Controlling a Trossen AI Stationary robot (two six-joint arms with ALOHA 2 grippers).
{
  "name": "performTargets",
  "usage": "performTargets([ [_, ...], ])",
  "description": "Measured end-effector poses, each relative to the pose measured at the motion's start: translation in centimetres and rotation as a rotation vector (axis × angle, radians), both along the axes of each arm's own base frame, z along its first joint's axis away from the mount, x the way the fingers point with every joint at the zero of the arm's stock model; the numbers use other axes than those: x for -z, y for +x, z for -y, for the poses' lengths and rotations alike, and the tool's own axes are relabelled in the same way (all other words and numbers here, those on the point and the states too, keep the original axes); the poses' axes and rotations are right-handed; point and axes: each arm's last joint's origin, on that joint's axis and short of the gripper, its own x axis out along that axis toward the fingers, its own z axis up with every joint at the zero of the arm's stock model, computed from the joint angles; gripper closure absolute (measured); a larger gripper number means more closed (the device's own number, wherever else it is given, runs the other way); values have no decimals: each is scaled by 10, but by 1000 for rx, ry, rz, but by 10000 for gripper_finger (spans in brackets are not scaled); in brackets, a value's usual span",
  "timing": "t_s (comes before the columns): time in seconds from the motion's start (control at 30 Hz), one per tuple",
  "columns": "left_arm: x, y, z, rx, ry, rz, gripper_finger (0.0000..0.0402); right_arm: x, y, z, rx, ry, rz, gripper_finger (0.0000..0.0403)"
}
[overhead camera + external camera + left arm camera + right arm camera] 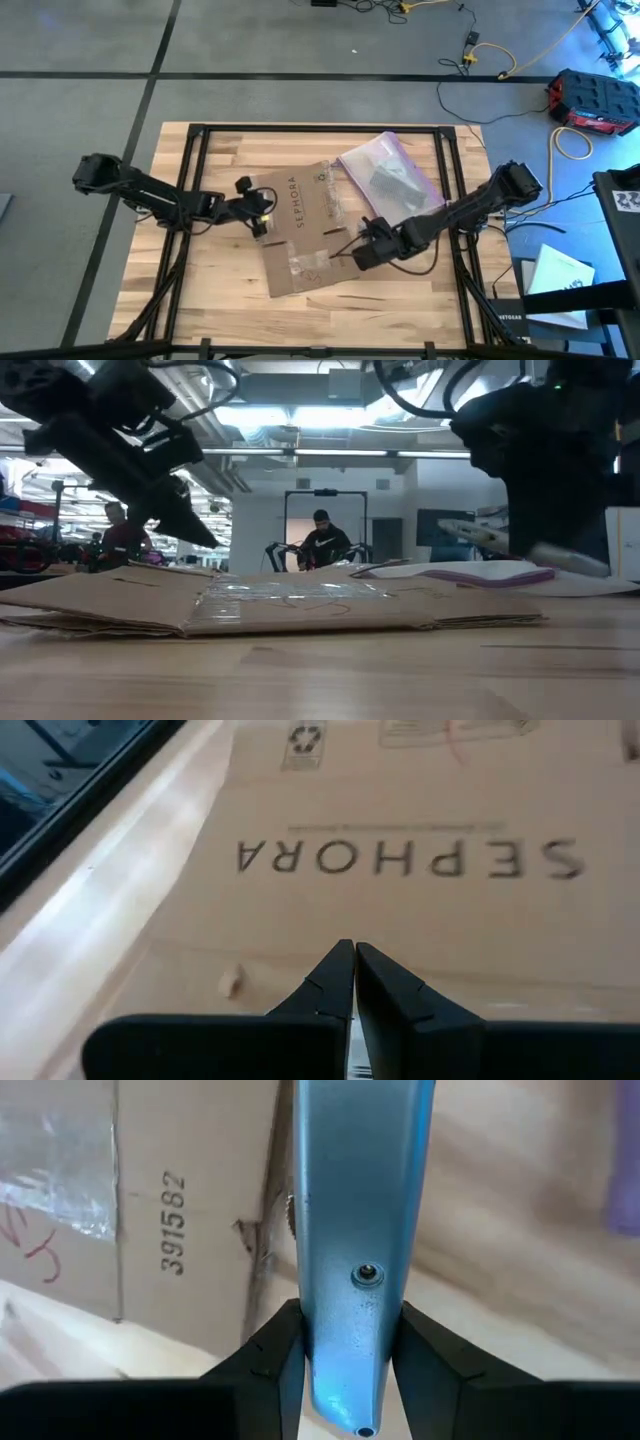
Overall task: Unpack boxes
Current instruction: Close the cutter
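Observation:
A flattened brown cardboard box [300, 235] with black "SEPHORA" lettering [405, 858] and clear tape lies flat on the wooden table [200, 290]; it also shows in the low view [270, 605]. My left gripper [352, 950] is shut and slants down over the box's left part [262, 213]; the low view shows its tips [205, 538] a little above the cardboard. My right gripper [358, 255] stands at the box's right edge, shut on a blue-grey knife-like tool [360, 1230]. My right gripper pinches the tool's handle [345, 1342] between its two fingers, close to the rounded butt end with a small hole [358, 1428]. The fingers point steeply down, and the tool runs on past them toward the box's edge [265, 1230]. The low view shows the tool [520, 548] slanting, clear of the table.
A clear plastic bag with a purple edge [390, 175] lies at the far right of the table, beside the box. Black frame rails [195, 170] run along the table's sides. People [322, 540] stand in the room beyond the table. Cables and a red case [590, 100] lie on the floor.

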Motion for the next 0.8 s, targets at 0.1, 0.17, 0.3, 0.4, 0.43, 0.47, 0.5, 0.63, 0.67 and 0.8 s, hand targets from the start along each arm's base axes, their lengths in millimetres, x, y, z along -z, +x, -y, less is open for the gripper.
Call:
performTargets([
  [0.1,5,1,-7,-17,23,-40,402,8,-4,-7,25,33,31,299],
  [0.17,8,2,-10,-36,20,-54,401,13,-8,-10,42,47,32,299],
  [0.3,10,3,-12,-43,11,-59,401,21,-17,-14,48,55,12,299],
  [0.4,8,4,-11,-32,0,-33,402,23,-19,-16,41,54,5,299],
  [0.43,8,5,-11,-33,-3,-31,402,23,-19,-16,40,57,7,299],
  [0.47,8,5,-11,-34,-4,-24,402,22,-18,-17,37,59,12,299],
  [0.5,7,5,-11,-34,-5,-18,402,22,-18,-17,31,60,14,299],
  [0.63,7,5,-12,-29,3,-23,402,23,-18,-16,7,52,10,278],
  [0.67,7,5,-12,-29,7,-26,402,23,-18,-16,6,52,10,260],
  [0.8,13,6,-17,-48,15,-59,402,22,-18,-16,-15,45,11,206],
])
